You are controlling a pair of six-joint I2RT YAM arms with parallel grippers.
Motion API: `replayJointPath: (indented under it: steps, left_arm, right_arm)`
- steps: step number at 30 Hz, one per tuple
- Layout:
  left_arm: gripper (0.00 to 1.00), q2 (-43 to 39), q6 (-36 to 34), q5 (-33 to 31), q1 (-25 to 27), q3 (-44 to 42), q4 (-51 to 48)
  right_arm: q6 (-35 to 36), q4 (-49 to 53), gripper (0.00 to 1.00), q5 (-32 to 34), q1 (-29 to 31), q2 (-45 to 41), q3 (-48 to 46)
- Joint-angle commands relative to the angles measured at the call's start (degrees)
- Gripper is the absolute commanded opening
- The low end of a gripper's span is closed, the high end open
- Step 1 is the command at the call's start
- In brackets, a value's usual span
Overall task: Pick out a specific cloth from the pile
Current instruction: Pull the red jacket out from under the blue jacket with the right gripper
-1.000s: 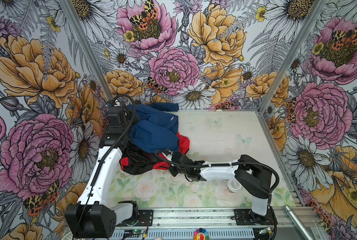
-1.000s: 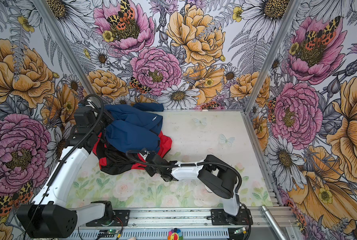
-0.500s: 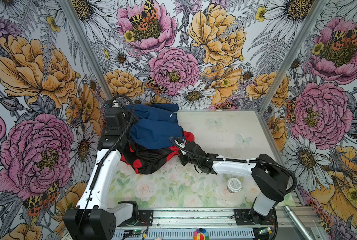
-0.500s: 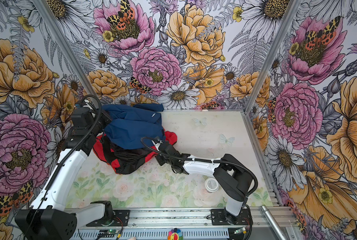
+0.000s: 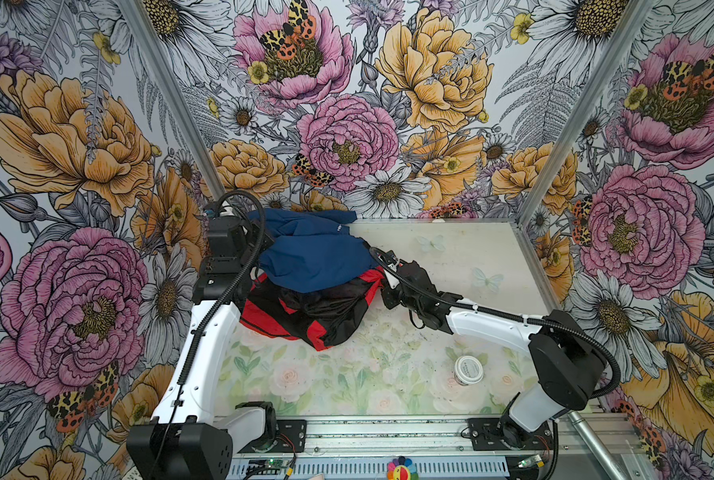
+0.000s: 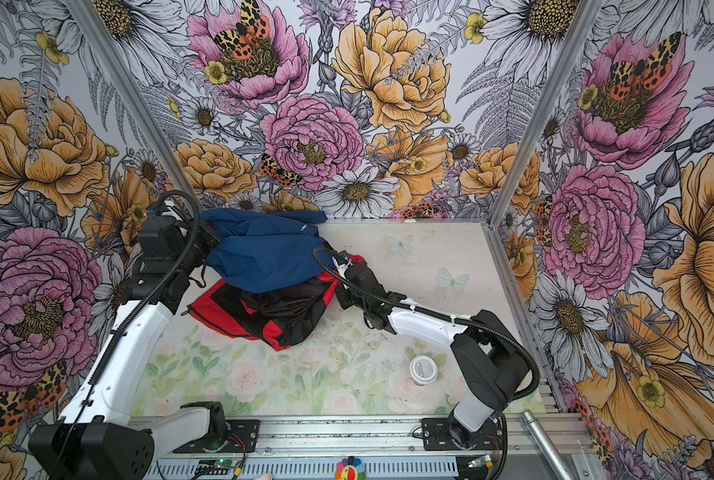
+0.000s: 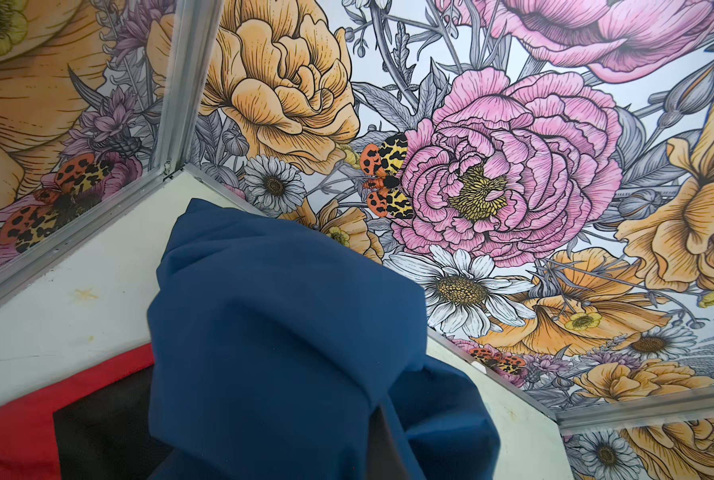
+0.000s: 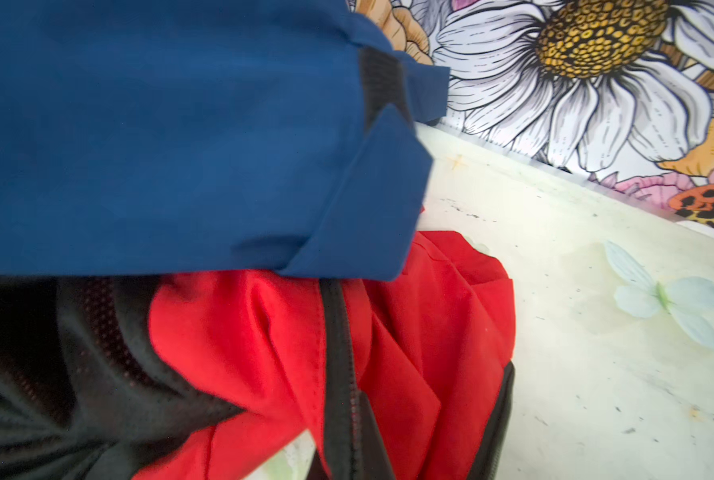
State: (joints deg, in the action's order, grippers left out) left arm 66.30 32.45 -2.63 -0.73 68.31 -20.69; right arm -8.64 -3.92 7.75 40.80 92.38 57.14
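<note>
Flowered wallpaper walls close in the pale floral-print table (image 5: 451, 257), and the pile sits at its back left. Our right gripper (image 5: 386, 279) is clenched on the thin red windbreaker jacket with black mesh panels (image 5: 326, 309). Over the last second it has swung from the pile's front edge to its right side, drawing the red hem taut. Our left gripper (image 5: 259, 249), fingers buried in cloth, is clamped too, apparently holding back the navy blue jacket with small white lettering (image 5: 318, 257). We judge the red jacket is coming free, though the navy jacket still overlies it.
</note>
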Motion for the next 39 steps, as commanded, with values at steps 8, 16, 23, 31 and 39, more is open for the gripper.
replayJointPath:
  steps: [8,16,23,31,39]
  left_arm:
    - [0.0,-2.71,-1.77,-1.06,-1.03,-0.7,5.21]
    - [0.0,-3.55,-1.68,-0.55,-1.03,-2.9,5.22]
    - [0.0,-4.99,-1.87,-0.58,-1.03,-5.41,5.22]
    - [0.0,-5.71,-2.2,-0.62,-1.03,-6.75,5.22]
    - [0.0,-5.97,-2.48,-0.62,-1.01,-6.99,5.22]
  right_arm:
    - [0.56,-0.66,0.0,-0.51,-7.42,-4.27,2.78]
    - [0.38,0.26,0.0,-2.27,-11.95,-5.79,3.68]
    - [0.55,1.11,0.0,-3.31,-16.0,-6.94,4.46]
    - [1.21,3.1,0.0,-4.53,-22.06,-7.74,7.18]
    - [1.44,4.64,0.0,-5.98,-29.66,-9.42,9.28]
